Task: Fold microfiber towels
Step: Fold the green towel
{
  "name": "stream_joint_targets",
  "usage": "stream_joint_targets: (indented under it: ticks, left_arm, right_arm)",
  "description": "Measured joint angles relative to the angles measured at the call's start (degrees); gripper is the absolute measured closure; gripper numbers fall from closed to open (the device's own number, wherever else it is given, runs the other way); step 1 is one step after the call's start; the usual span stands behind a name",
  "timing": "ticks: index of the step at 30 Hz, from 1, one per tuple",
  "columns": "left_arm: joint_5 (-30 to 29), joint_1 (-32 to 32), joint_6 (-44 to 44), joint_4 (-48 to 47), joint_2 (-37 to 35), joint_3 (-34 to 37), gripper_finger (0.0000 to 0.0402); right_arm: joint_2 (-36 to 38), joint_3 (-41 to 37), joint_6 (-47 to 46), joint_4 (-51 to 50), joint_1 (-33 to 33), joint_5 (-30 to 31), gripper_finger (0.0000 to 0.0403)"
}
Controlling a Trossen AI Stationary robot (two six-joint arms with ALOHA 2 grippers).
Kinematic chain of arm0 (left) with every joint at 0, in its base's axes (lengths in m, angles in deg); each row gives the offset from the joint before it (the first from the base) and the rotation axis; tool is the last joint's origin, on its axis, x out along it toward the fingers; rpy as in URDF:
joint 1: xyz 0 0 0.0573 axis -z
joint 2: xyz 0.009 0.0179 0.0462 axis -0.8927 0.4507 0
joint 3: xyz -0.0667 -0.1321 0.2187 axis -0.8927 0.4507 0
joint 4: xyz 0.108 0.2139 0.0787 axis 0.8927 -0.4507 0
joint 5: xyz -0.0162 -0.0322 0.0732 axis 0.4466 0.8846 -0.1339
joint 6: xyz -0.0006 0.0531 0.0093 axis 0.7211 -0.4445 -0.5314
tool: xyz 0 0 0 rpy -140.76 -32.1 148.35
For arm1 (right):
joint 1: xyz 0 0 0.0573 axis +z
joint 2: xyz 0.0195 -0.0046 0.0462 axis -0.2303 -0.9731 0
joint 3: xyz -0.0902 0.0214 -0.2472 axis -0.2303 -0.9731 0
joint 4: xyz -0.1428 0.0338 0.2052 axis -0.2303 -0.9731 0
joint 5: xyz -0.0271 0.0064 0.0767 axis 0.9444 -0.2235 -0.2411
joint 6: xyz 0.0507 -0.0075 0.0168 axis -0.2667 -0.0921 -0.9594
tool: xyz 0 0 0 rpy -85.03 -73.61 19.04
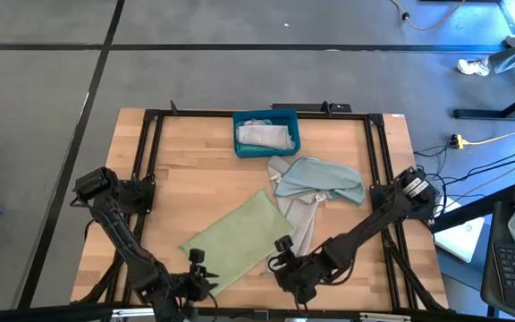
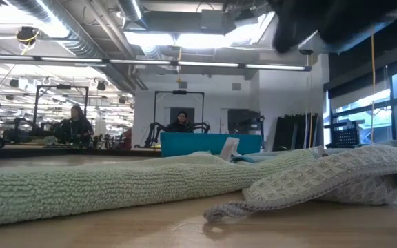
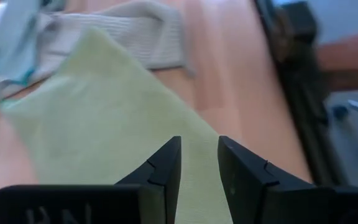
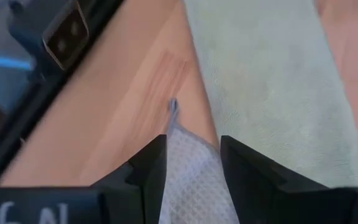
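A pale green towel (image 1: 231, 237) lies spread flat on the table's near middle. A grey-beige waffle towel (image 1: 300, 217) lies crumpled beside it, its near corner (image 4: 191, 180) flat on the wood. A pale blue towel (image 1: 320, 179) lies bunched on the grey towel's far end. Another grey towel (image 1: 265, 136) lies in the teal-blue bin (image 1: 286, 118). My left gripper (image 1: 197, 268) is open above the green towel's near end (image 3: 199, 158). My right gripper (image 1: 284, 259) is open above the grey towel's near corner (image 4: 191, 155). Neither gripper holds anything.
A black frame (image 1: 150, 161) runs round the table's left, far and right sides. The bin stands at the far middle. Bare wood (image 1: 195, 179) lies left of the towels. People sit at desks (image 2: 74, 124) in the room beyond the table.
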Motion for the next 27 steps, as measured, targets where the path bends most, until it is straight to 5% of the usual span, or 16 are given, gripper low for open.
stream_joint_targets:
  ticks: [6,27]
  left_arm:
    - [5.9,0.4,0.0,0.7,0.0,0.0,0.0304]
    - [1.3,0.0,-2.0,-0.8,0.1,0.0,0.0304]
  right_arm:
    - [-2.0,0.0,-0.5,1.2,0.0,0.0,0.025]
    - [-2.1,0.0,-3.7,3.0,0.0,0.0,0.025]
